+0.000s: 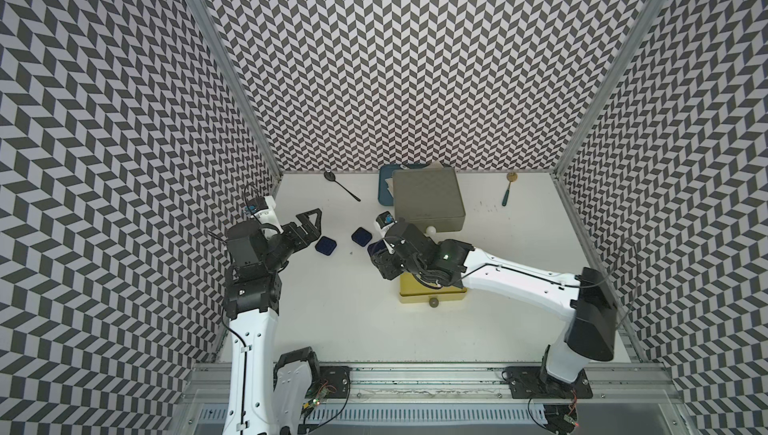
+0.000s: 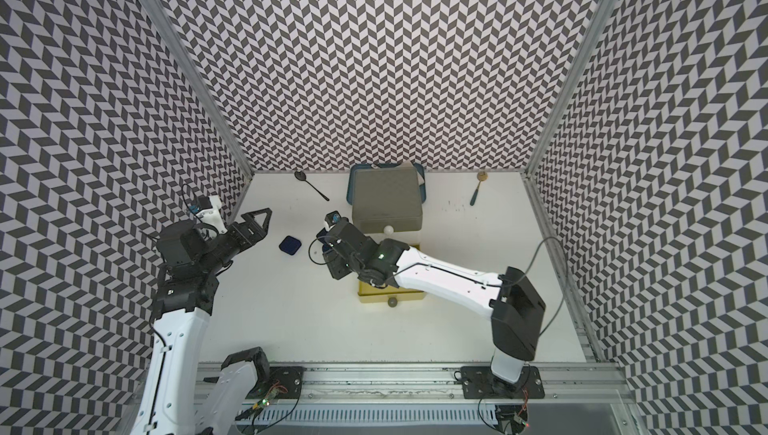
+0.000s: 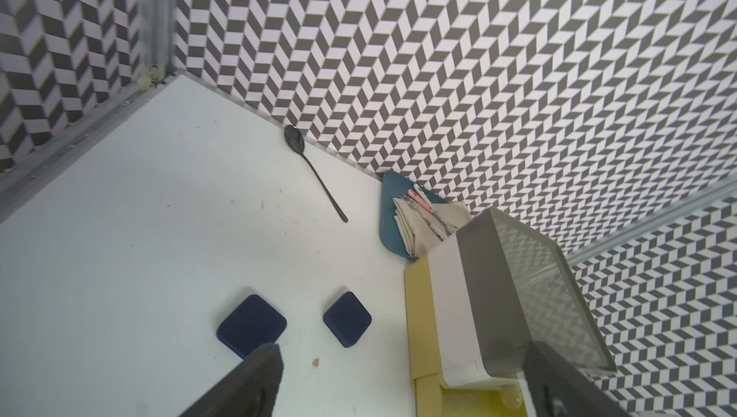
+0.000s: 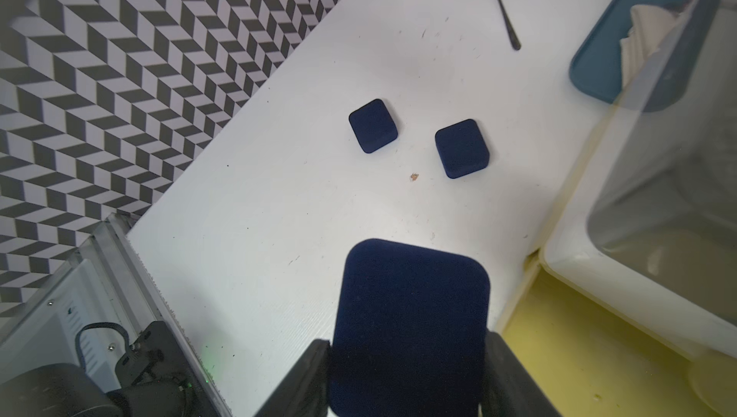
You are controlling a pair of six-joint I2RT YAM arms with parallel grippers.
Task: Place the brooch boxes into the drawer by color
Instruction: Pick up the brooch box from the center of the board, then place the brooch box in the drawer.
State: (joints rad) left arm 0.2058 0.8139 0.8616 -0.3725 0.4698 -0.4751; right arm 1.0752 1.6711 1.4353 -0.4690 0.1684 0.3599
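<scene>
Box (image 4: 410, 327), dark blue, fuzzy, flat and square with round corners, pinched on two sides by the black fingers of the right gripper (image 4: 407, 379), up off the white table (image 1: 340, 308), just beside the pulled-out yellow bottom drawer (image 1: 432, 296) of the small three-layer chest (image 1: 428, 200). Flat on the table, near each other but not touching: a second dark blue box (image 1: 326, 245) and a third dark blue box (image 1: 361, 236). Left gripper (image 1: 305, 235) hanging just beside the second one, fingers spread wide, holding nothing. Probably best now: carry the held box sideways over the open yellow drawer, nice and level. Go down low inside before letting go, no dropping from high. Stay clear of the white ball knob (image 1: 432, 230) on the grey top layer. Spread the fingers slowly, then lift straight up. Same drawer later for the other blue ones.
</scene>
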